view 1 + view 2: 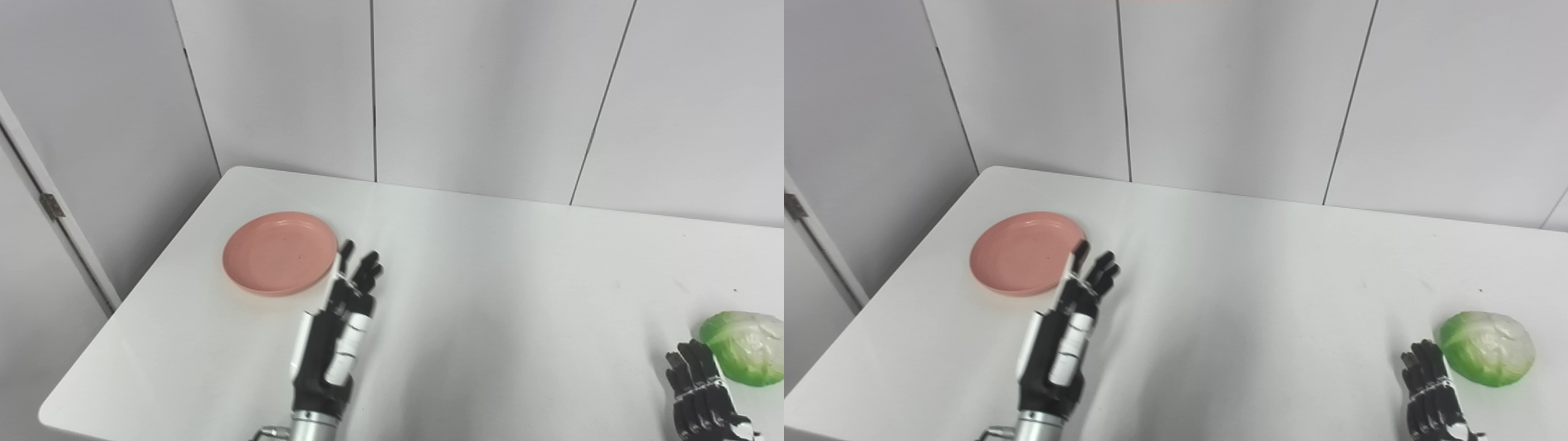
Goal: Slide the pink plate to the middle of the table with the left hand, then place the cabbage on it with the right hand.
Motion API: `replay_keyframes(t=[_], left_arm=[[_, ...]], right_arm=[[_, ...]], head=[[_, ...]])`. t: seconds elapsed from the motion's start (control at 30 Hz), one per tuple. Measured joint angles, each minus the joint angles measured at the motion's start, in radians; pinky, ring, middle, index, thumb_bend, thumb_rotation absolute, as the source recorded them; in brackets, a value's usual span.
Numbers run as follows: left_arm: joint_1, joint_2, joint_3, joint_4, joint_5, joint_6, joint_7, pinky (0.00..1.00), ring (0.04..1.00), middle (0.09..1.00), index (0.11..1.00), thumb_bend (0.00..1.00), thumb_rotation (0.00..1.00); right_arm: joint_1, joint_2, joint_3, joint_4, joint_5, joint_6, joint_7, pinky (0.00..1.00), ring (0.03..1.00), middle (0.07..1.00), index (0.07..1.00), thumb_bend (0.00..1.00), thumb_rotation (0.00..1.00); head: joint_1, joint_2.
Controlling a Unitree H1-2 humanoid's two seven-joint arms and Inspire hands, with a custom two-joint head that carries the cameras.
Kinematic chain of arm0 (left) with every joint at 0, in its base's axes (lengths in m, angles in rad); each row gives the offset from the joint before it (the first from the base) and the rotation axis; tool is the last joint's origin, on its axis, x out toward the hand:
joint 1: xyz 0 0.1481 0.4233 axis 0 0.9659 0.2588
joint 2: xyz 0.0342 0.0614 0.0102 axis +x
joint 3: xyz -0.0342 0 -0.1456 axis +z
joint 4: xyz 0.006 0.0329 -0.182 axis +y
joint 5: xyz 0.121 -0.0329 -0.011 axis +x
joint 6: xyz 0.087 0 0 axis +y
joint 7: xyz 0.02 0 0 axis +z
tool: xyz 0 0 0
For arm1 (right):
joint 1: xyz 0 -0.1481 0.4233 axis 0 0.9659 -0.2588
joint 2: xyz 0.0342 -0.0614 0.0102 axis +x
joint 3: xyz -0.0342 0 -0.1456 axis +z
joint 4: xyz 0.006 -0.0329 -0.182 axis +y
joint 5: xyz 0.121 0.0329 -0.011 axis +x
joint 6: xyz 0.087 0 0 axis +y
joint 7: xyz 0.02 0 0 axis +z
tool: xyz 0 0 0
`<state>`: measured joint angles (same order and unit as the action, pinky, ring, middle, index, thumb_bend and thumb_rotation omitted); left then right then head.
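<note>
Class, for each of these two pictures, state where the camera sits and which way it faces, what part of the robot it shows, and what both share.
Left eye view: head camera, facing down and forward at the white table; shows the left hand and right hand.
Right eye view: beside it, slightly rightward, facing the same way; same hands.
Shared: pink plate far left, cabbage near right.

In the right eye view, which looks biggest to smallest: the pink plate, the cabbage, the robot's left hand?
1. Pink plate
2. Left hand, though it sits nearer the camera, so this rank is unsure
3. Cabbage
</note>
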<state>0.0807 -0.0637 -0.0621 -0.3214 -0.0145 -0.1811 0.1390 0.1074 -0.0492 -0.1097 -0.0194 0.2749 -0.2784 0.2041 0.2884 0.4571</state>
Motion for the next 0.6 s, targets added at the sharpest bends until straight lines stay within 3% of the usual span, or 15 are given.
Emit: replay_keyframes(t=[0.07, 0.13, 0.3, 0.37, 0.47, 0.6], left_arm=[[-0.067, 0.028, 0.051, -0.003, 0.003, 0.005, 0.0, 0.79, 0.807, 0.81, 0.8, 0.8, 0.85], [-0.154, 0.089, 0.11, -0.014, 0.004, 0.032, 0.0, 0.78, 0.805, 0.801, 0.753, 0.84, 0.85], [-0.416, 0.224, 0.242, 0.018, -0.017, 0.099, 0.001, 0.72, 0.772, 0.78, 0.705, 0.83, 0.81], [-0.49, 0.256, 0.29, 0.092, -0.032, 0.107, 0.001, 0.72, 0.762, 0.786, 0.712, 0.82, 0.81], [-0.527, 0.295, 0.338, 0.228, -0.045, 0.094, 0.001, 0.79, 0.784, 0.806, 0.743, 0.83, 0.8], [-0.563, 0.374, 0.406, 0.51, -0.074, 0.041, 0.001, 0.79, 0.782, 0.812, 0.766, 0.82, 0.79]], right_arm=[[0.001, -0.005, -0.001, 0.001, 0.001, 0.0, -0.001, 1.0, 0.952, 0.954, 0.935, 0.88, 1.0], [0.002, -0.008, -0.001, -0.001, 0.002, 0.0, -0.001, 1.0, 0.946, 0.947, 0.929, 0.88, 1.0], [0.008, -0.009, 0.003, -0.012, 0.01, 0.0, -0.003, 1.0, 0.955, 0.947, 0.939, 0.89, 1.0], [0.008, -0.009, 0.008, -0.015, 0.016, 0.001, -0.003, 1.0, 0.954, 0.945, 0.939, 0.9, 1.0], [0.009, -0.011, 0.012, -0.017, 0.017, 0.0, -0.002, 1.0, 0.951, 0.942, 0.931, 0.9, 1.0], [0.011, -0.015, 0.013, -0.017, 0.017, 0.001, -0.001, 1.0, 0.957, 0.953, 0.937, 0.91, 1.0]], head=[[0.005, 0.002], [0.006, 0.003], [0.008, 0.012], [0.009, 0.014], [0.017, 0.017], [0.015, 0.006]])
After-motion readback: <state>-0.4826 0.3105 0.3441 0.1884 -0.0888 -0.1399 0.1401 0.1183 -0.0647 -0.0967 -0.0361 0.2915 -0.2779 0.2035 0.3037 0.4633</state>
